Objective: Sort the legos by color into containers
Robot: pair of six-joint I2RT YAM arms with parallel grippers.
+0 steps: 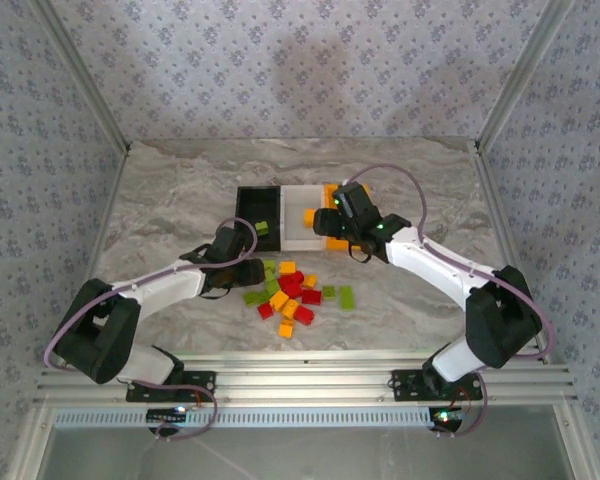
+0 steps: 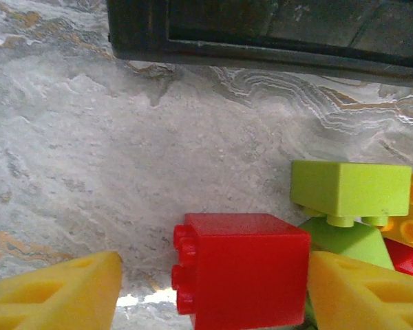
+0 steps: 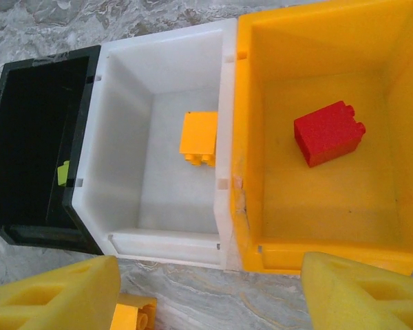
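Our left end effector (image 2: 215,261) straddles a small red plastic brick (image 2: 244,268) on the marble worktop (image 2: 89,151), released and not yet clenched, lined up for a pick. Our right end effector (image 3: 210,265) hangs released above the orange plastic bin (image 3: 399,103), where a second red brick (image 3: 328,133) lies.

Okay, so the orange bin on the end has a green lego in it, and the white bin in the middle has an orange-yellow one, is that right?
Not quite. The orange bin holds a red lego, not a green one, as the right wrist view shows. The white bin in the middle does hold an orange-yellow lego.
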